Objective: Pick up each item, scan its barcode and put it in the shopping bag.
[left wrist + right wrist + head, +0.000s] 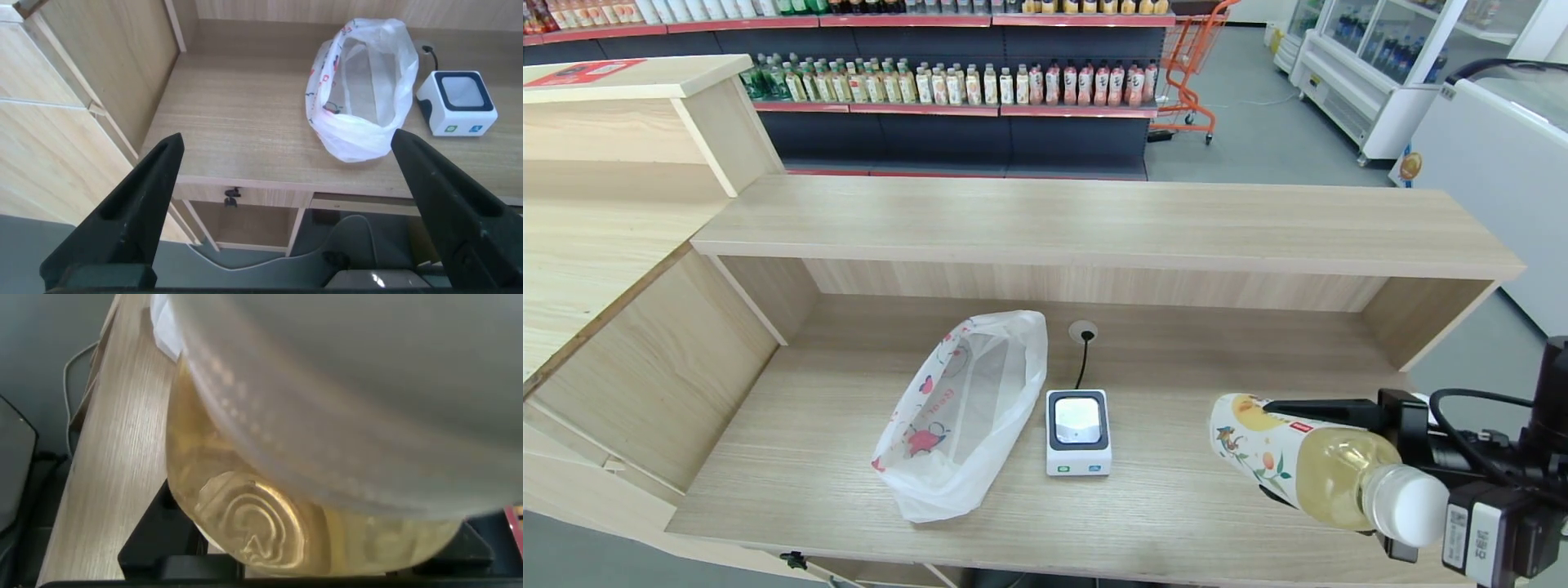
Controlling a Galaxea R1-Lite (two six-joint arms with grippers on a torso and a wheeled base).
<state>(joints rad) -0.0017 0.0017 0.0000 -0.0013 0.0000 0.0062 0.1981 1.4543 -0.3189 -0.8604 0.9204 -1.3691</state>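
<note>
1. The right end effector pinches a bottle between its two black fingers, one on each side of the labelled body.
2. The bottle lies on its side in that grip, held clear above the counter near its right near corner. Its white cap points toward the right edge and its base toward the middle of the counter. It holds pale yellow liquid, and in the right wrist view the clear body sits between the fingers.
3. The left end effector is spread wide, with nothing between its fingers. It hangs off the counter's near edge, toward the left near corner.
4. A small white barcode scanner sits around the middle of the counter, its window facing up. A black cable runs from it to a round hole by the back edge.
5. The shopping bag, white and thin with red print, lies just beside the scanner on the side of the left edge, its mouth gaping open. Whether the two touch cannot be told. The left wrist view shows the bag and the scanner side by side.
</note>
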